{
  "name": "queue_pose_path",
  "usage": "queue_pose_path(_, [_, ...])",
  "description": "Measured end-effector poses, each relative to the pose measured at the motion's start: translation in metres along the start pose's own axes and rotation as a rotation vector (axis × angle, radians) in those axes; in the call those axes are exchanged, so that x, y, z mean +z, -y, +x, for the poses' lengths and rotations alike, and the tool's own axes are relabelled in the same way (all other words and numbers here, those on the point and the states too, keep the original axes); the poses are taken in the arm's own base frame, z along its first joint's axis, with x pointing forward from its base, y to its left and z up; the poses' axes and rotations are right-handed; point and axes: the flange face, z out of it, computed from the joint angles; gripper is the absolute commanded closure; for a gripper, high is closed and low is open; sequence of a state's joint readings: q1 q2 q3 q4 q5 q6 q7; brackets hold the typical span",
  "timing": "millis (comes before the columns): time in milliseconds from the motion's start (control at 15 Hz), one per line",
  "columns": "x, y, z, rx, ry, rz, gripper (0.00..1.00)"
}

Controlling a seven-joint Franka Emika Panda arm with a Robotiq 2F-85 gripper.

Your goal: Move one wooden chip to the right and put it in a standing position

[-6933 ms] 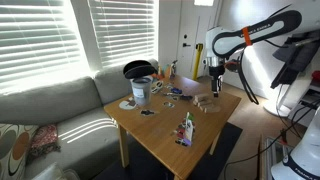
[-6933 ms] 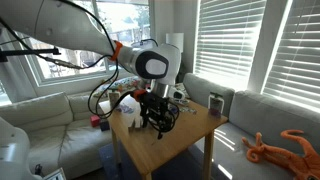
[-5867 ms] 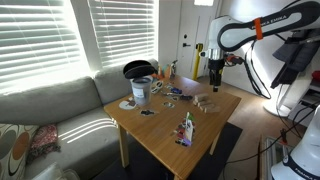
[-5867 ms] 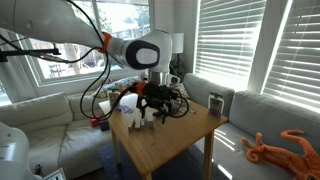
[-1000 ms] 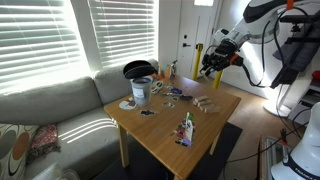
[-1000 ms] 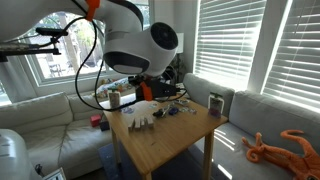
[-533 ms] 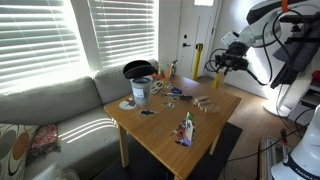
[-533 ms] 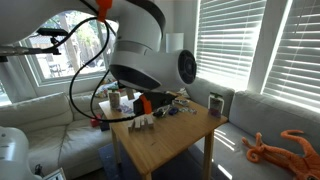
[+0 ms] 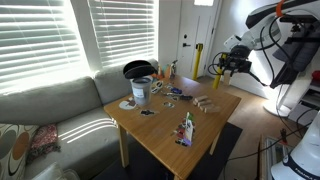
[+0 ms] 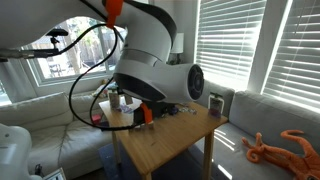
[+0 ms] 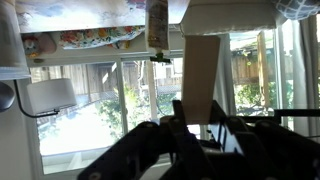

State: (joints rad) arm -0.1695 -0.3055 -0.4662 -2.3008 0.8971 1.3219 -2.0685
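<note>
The gripper (image 9: 226, 63) hangs in the air off the far right corner of the table (image 9: 165, 138), well above the tabletop; in the wrist view its dark fingers (image 11: 178, 118) stand narrow, closed on one wooden chip (image 11: 203, 75), a pale tan slab that rises upright from between them against a bright window (image 11: 95, 105); in the exterior views the chip in the grip is too small to make out. A small cluster of loose chips (image 9: 205, 103) lies on the right far part of the table; their number cannot be counted at this size. On the left far part stand one grey bucket (image 9: 141, 91) and, on top of it, one black bowl (image 9: 137, 69); one flat, colourful panel stands upright toward the near edge, any writing on it too small to read; several small items (image 9: 172, 93) between bucket and chips are too blurred to name. One sofa (image 9: 60, 105) runs along the left under two sets of white blinds (image 9: 40, 40). In an exterior view the white arm (image 10: 160, 60) fills the middle and hides the far part of the tabletop; one dark cup (image 10: 215, 103) stands at the table's far right edge, and one orange soft toy (image 10: 285, 148) lies on a couch at the near right. No writing can be read on anything on the table.
</note>
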Motion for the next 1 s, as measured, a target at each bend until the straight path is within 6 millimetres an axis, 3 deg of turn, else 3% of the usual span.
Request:
queue_pose_path(333, [0.003,-0.009,-0.004,-0.023,0.02,-0.039,0.93])
queue_pose_path(667, [0.027,-0.026,-0.025,-0.091,-0.033,-0.1,0.93])
queue_pose_path(800, [0.026,-0.027,-0.038,-0.097,-0.058,-0.098,0.93])
queue_pose_path(1000, [0.007,-0.02,-0.057,-0.101,-0.103,-0.109,0.93])
